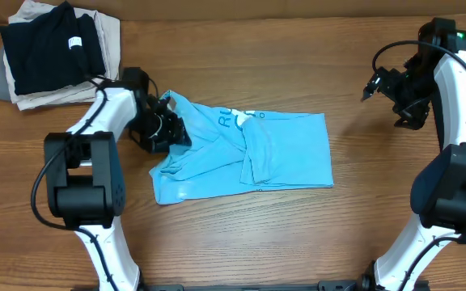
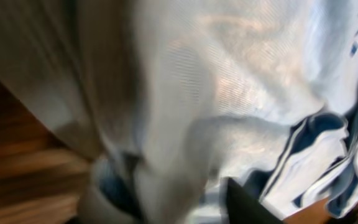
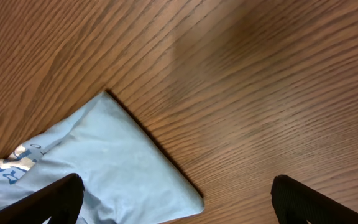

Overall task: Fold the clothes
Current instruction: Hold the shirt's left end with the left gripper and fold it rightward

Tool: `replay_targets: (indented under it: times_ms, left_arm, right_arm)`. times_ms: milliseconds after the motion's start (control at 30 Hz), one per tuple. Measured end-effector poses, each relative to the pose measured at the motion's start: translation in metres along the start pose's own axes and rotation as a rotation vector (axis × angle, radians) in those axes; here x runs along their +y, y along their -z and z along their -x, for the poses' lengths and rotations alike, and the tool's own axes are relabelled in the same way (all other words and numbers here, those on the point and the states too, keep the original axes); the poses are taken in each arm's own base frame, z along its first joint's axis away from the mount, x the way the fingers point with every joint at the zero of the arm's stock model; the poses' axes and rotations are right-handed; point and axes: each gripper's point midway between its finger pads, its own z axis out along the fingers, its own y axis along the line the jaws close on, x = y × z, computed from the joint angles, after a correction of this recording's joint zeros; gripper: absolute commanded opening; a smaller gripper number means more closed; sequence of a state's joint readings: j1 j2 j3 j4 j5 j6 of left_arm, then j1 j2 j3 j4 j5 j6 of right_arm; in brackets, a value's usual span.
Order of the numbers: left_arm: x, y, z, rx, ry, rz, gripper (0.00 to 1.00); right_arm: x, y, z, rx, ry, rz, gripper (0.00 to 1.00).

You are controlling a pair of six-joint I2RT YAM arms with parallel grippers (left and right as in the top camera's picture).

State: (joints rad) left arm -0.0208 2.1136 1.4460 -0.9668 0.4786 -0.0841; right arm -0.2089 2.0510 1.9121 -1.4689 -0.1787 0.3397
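Note:
The light sky-blue T-shirt (image 1: 253,153) lies partly folded and crumpled at the middle of the table, with blue lettering showing near its top edge. My left gripper (image 1: 167,129) is at the shirt's left edge, closing on a fold of the cloth. In the left wrist view the blurred shirt fabric (image 2: 216,93) fills the frame and hides most of the fingers. My right gripper (image 1: 381,84) is open and empty, held above the table to the right of the shirt. In the right wrist view its fingers (image 3: 179,208) are spread wide above a corner of the shirt (image 3: 110,162).
A pile of other clothes, a black garment (image 1: 47,48) on beige and grey ones (image 1: 103,40), lies at the back left corner. Bare wooden table (image 1: 362,186) surrounds the shirt.

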Motion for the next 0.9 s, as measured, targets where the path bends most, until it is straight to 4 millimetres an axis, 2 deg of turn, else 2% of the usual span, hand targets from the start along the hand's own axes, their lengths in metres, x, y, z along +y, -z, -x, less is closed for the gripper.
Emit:
replay_targets:
  times_ms: [33, 233, 367, 500, 567, 667, 800, 900]
  left_arm:
    - [-0.001, -0.002, -0.001, 0.005, -0.001, 0.001, 0.04]
    - [0.007, -0.005, -0.002, 0.013, 0.035, 0.033, 0.04]
    - [0.024, 0.004, -0.007, 0.032, 0.129, 0.104, 0.04]
    - [0.051, 0.028, -0.009, 0.045, 0.224, 0.208, 0.04]
    - [0.063, 0.048, -0.005, 0.033, 0.264, 0.252, 0.04]
    - [0.069, 0.08, 0.003, 0.001, 0.302, 0.29, 0.04]
    - [0.06, 0.108, 0.007, -0.017, 0.302, 0.314, 0.04]
    - [0.043, 0.117, 0.008, -0.016, 0.271, 0.322, 0.04]
  right_arm:
    - [0.0, 0.0, 0.0, 0.0, 0.0, 0.0, 1.0]
    - [0.0, 0.0, 0.0, 0.0, 0.0, 0.0, 1.0]
    - [0.0, 0.0, 0.0, 0.0, 0.0, -0.001, 1.0]
    - [0.0, 0.0, 0.0, 0.0, 0.0, 0.0, 1.0]
    - [0.0, 0.0, 0.0, 0.001, 0.0, 0.0, 1.0]
    - [0.0, 0.0, 0.0, 0.001, 0.0, 0.0, 1.0]
    - [0.0, 0.0, 0.0, 0.0, -0.001, 0.0, 1.0]
    - [0.0, 0.0, 0.0, 0.0, 0.0, 0.0, 1.0]
